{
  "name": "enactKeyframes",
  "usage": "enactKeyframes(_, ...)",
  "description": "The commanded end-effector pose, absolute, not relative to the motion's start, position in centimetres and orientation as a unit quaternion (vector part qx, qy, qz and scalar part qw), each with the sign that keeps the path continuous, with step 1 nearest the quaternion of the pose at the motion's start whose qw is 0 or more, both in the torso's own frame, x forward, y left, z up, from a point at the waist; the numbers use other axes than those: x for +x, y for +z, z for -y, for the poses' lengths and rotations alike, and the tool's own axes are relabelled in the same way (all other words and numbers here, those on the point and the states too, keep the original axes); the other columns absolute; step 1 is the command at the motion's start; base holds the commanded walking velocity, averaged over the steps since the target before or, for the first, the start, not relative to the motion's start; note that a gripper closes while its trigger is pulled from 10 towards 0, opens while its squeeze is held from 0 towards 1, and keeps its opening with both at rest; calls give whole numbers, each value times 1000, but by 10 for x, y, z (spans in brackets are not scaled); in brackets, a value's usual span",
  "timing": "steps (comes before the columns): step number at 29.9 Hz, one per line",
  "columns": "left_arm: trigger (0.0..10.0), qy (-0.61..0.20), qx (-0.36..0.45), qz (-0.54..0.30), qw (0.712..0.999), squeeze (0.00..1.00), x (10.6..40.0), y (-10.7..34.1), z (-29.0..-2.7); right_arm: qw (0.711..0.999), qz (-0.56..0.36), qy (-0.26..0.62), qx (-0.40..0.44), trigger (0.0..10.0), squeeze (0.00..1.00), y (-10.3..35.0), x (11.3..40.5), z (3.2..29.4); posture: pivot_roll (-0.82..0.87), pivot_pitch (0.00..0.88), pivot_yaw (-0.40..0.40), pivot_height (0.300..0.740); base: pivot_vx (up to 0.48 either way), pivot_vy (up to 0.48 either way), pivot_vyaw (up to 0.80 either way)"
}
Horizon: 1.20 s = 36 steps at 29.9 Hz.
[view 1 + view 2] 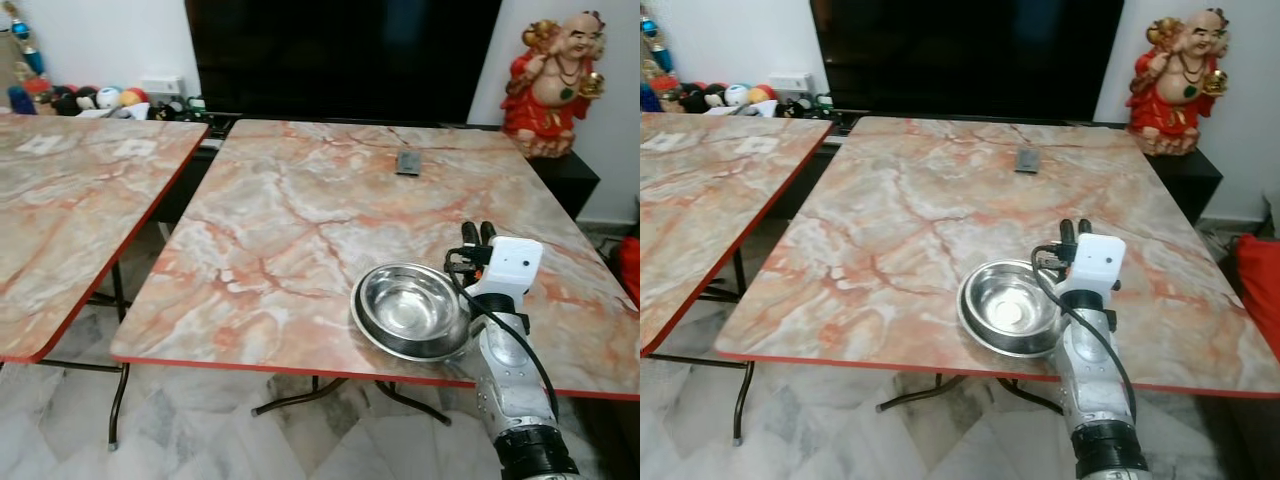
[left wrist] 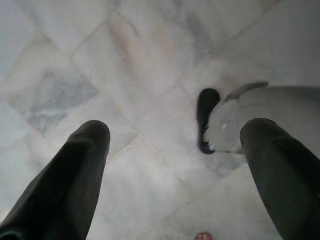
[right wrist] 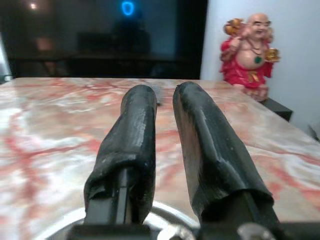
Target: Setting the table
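Observation:
A shiny steel bowl [image 1: 408, 308] sits upright on the marble-patterned table [image 1: 290, 210], close to its red front edge at the right. My right gripper [image 1: 477, 232] reaches over the table just beyond the bowl's right rim, its silver arm rising from below the table edge. In the right wrist view its two black fingers [image 3: 140, 130] stand almost together with nothing between them, and the bowl's rim [image 3: 55, 227] shows beneath their base. My left gripper [image 2: 177, 130] hangs open above the tiled floor, beside my own foot [image 2: 220, 125].
A small dark flat object [image 1: 407, 162] lies near the table's far edge. A red laughing-Buddha statue [image 1: 555, 80] stands on a black cabinet at back right. A second marble table [image 1: 70, 200] stands to the left, a narrow gap between. A dark screen [image 1: 340, 55] is behind.

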<state>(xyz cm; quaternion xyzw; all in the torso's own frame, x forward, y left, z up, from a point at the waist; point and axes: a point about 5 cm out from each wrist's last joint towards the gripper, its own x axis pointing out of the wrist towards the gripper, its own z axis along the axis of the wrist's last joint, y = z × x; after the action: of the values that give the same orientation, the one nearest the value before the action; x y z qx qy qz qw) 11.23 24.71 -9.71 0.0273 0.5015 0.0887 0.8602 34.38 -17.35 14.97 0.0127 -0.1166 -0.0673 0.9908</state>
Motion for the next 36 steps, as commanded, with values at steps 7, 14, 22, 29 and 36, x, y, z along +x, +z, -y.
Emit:
enactKeyframes(7,10000,97,33,-515,851,0,94,-96,-266,967,139,-212,6,10000,0,159,337,221,55,0,-15,740,0,0,0)
enactKeyframes(14,10000,90,32,-515,852,0,97,-99,-256,972,128,-193,21,10000,0,155,338,215,56,0,-16,740,0,0,0)
enactKeyframes(22,10000,89,20,-515,852,0,105,-101,-242,987,126,-103,6,10000,0,155,344,185,57,0,-16,740,0,101,0)
enactKeyframes(29,10000,90,22,-515,852,0,105,-100,-246,989,127,-81,-2,10000,0,154,344,177,60,0,-17,740,0,480,571)
enactKeyframes(36,10000,91,23,-514,853,0,104,-99,-250,990,122,-75,9,10000,0,152,344,176,59,0,-15,740,0,480,114)
